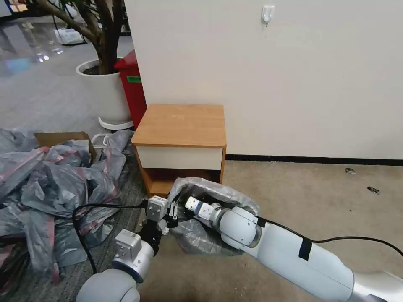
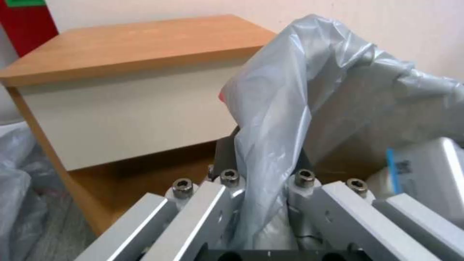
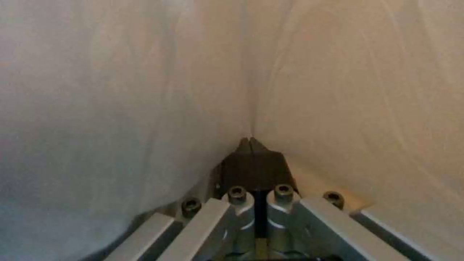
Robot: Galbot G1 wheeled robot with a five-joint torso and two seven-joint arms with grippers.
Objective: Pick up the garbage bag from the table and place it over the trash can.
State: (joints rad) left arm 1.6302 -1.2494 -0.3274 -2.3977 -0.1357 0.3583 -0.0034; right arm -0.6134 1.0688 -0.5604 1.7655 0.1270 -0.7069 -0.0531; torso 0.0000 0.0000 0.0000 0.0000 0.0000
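Note:
The garbage bag [image 1: 210, 191], grey crinkly film, hangs from my left gripper just in front of the table [image 1: 180, 123]. The trash can is hidden under it. My left gripper [image 1: 170, 214] sits at the bag's near-left edge. In the left wrist view the garbage bag [image 2: 290, 90] narrows into folds that run down between the left gripper [image 2: 263, 174], which is shut on it. My right gripper [image 1: 187, 203] reaches into the bag's mouth. In the right wrist view the right gripper [image 3: 251, 142] is shut, with a crease of garbage bag [image 3: 145, 90] rising from its tips.
A big heap of grey-and-pink bags [image 1: 46, 184] and a cardboard box [image 1: 58, 138] fill the floor on the left. A red bin [image 1: 132, 88] and a white planter [image 1: 105, 92] stand behind the table. A black cable [image 1: 84, 218] loops by my left arm. Open carpet [image 1: 315, 197] lies to the right.

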